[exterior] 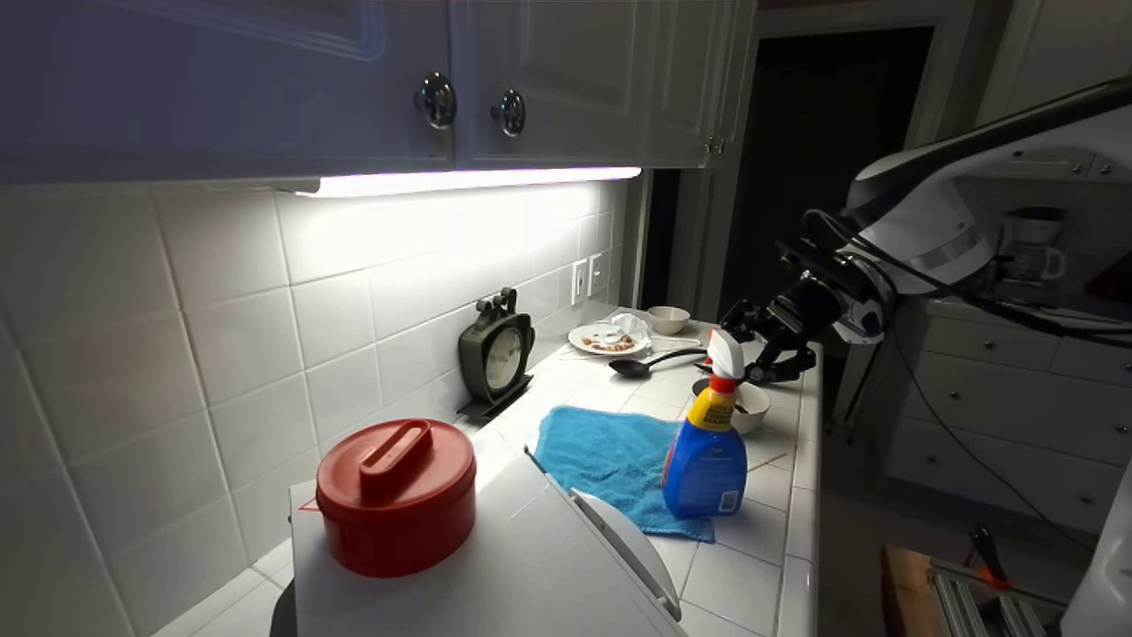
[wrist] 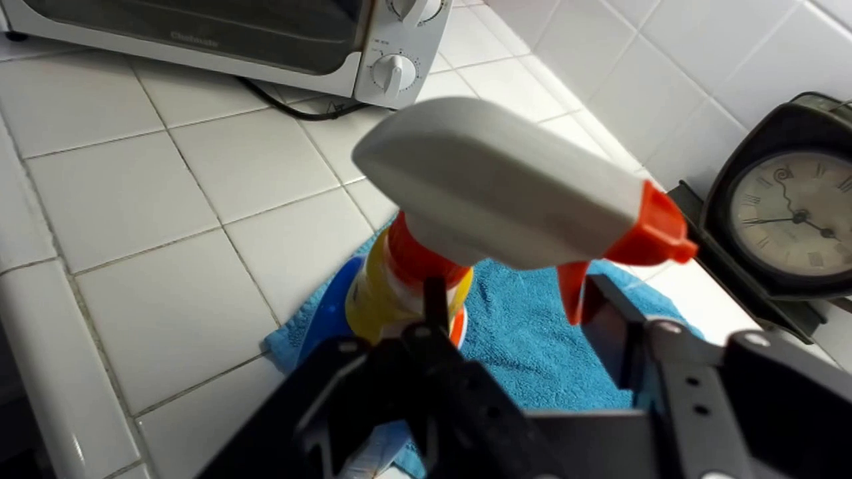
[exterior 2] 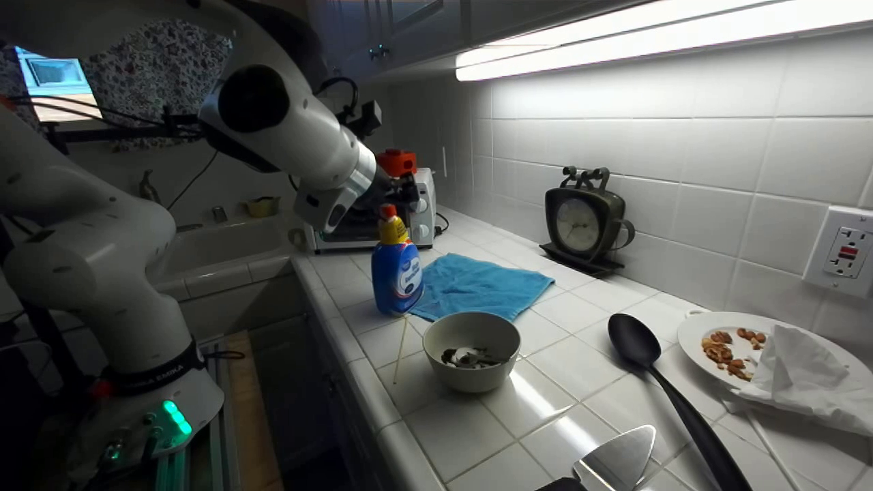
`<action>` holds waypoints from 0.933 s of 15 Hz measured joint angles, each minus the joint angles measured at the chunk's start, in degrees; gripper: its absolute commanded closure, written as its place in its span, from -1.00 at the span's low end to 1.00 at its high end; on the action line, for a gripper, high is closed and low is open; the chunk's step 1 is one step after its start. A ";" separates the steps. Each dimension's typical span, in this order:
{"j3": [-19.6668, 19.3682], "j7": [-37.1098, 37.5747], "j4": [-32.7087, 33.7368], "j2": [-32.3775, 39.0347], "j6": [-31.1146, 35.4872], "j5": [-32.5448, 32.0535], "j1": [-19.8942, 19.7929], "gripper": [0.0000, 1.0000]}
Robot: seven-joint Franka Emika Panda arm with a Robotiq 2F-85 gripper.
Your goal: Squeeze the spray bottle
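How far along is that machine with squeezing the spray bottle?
Looks done: the reach, since the gripper is right at the upright spray bottle.
In hand, I'd judge: placing the grip; in the wrist view, one of its spread fingers shows beside the red trigger, the other near the neck, contact unclear.
Left, it seems: the squeeze, as the fingers stand apart and the trigger hangs clear of the neck.

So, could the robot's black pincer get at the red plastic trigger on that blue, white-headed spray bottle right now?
Probably yes: in the wrist view, the red trigger shows between the tips of the open pincer, with nothing seen blocking it. Whether depths match is hard to tell.
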 measured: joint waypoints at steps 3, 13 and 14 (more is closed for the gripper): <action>0.00 0.00 0.01 0.22 -0.15 0.00 0.00 -1.00; 1.76 0.39 0.55 0.55 -0.16 -4.74 -1.79 -1.00; 2.33 0.93 0.85 0.55 -0.16 -7.20 -2.22 -1.00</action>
